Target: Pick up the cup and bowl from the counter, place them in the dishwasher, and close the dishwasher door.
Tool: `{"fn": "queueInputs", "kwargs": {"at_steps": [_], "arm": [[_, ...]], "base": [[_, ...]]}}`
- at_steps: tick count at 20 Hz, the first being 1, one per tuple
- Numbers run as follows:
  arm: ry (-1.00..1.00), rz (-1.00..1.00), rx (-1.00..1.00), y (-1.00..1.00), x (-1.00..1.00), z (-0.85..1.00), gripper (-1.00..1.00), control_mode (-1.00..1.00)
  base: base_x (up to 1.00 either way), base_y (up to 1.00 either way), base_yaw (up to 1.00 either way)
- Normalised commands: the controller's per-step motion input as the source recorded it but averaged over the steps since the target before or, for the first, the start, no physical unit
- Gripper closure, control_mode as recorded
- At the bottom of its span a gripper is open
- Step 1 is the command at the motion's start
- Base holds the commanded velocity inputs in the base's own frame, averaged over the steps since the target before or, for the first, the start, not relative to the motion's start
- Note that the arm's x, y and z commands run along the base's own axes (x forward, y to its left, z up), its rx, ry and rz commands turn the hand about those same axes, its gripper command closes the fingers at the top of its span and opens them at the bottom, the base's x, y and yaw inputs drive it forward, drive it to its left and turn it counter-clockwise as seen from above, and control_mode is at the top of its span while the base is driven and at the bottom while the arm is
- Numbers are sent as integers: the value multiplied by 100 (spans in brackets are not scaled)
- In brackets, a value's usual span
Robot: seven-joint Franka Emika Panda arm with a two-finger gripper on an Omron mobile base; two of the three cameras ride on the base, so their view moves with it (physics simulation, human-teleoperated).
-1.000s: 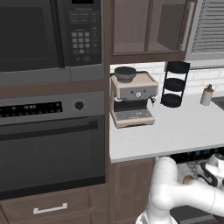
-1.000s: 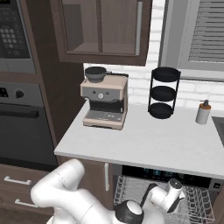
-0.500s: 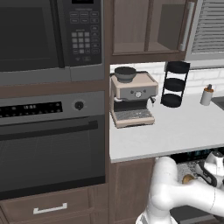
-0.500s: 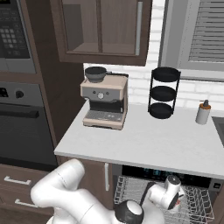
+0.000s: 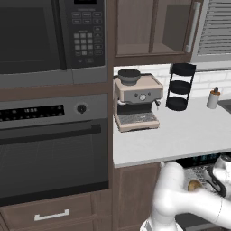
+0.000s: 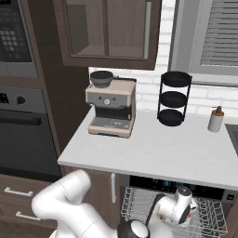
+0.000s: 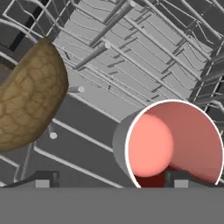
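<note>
My gripper (image 7: pixel 109 181) hangs low over the grey wire rack (image 7: pixel 131 57) of the dishwasher (image 6: pixel 158 185), its fingertips (image 7: pixel 41 179) spread wide, open. The red cup (image 7: pixel 175 142) lies on its side in the rack just past the right fingertip, its round end with a pale rim facing me. The tan-brown bowl (image 7: pixel 28 100) leans in the rack at the left, apart from the fingers. It shows as a tan spot (image 5: pixel 195 185) beside my hand (image 5: pixel 221 173) under the counter (image 5: pixel 180 135). The dishwasher door is partly in view, folded down open below the rack.
On the counter (image 6: pixel 153 148) stand a coffee machine (image 6: pixel 110 107), a black tiered stand (image 6: pixel 173 98) and a white bottle (image 6: pixel 214 120). A black oven (image 5: pixel 49 153) with a microwave above it fills the left. Rack tines (image 6: pixel 135 204) surround the hand (image 6: pixel 179 209).
The fingers were shut a second ago and have now spread wide apart. The arm has hardly moved.
</note>
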Motion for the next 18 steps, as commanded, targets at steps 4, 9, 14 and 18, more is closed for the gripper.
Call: {"fn": "queueInputs", "kwargs": {"at_steps": [4, 9, 14, 18], "arm": [[-15, 0, 1, 0, -41, 68, -100, -100], [-13, -3, 0, 0, -24, 85, -100, -100], [-2, -2, -1, 1, -18, 18, -100, -100], [-9, -1, 0, -2, -33, 0, -100, -100]], "base": [[0, 0, 0], [0, 0, 0], [0, 0, 0], [0, 0, 0]]}}
